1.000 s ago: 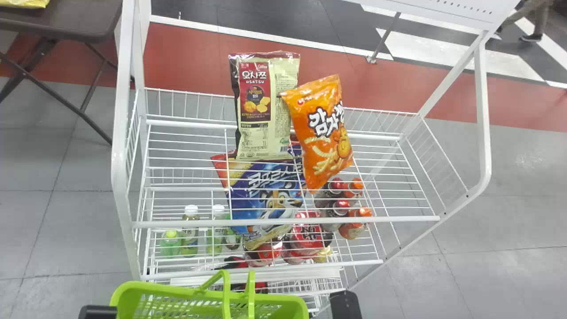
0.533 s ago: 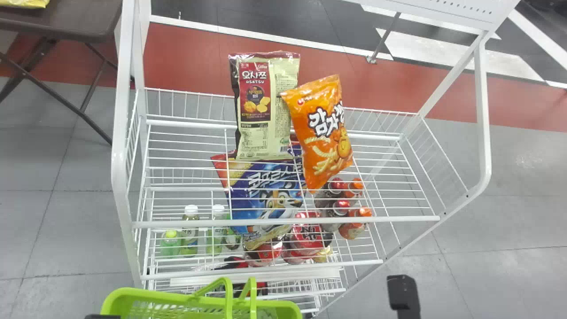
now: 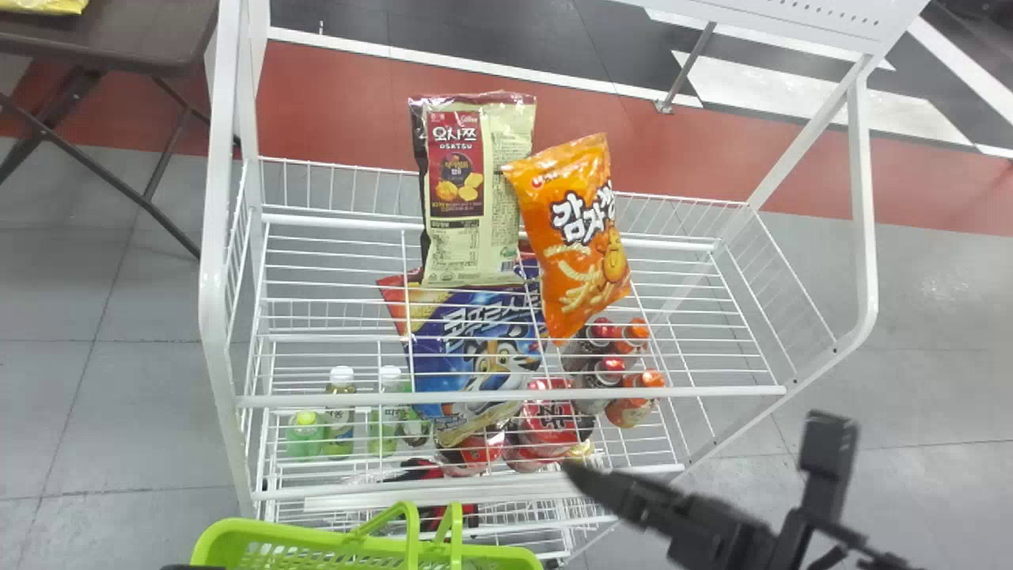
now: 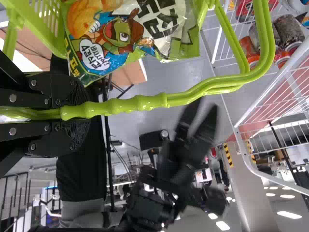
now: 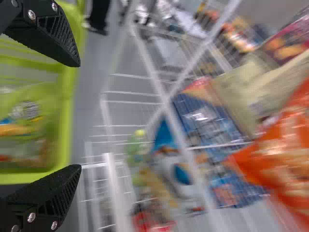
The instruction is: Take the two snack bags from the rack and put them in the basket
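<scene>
The cream and maroon snack bag (image 3: 475, 190) and the orange snack bag (image 3: 571, 237) lie side by side on the rack's upper wire shelf. At the bottom edge of the head view is a dark bit of my left gripper (image 3: 190, 567), beside the green basket (image 3: 277, 534). My left gripper (image 4: 82, 112) is shut on the basket handle (image 4: 140, 103). Right of the basket, in front of the rack, my right gripper (image 3: 589, 479) points inward. Between the spread fingers of my right gripper (image 5: 79, 116) there is nothing; the orange bag (image 5: 280, 150) appears farther off.
A green snack bag (image 4: 130, 38) lies in the basket. The rack's white front rail (image 3: 506, 397) runs between the basket and the bags. A blue snack bag (image 3: 483, 356) and bottles (image 3: 340, 412) stand lower in the rack. A dark table (image 3: 111, 36) is at back left.
My right arm has come farther into the head view, its dark parts moving up and right, and its gripper now shows. The basket has shifted slightly down; the bags stay where they were.
</scene>
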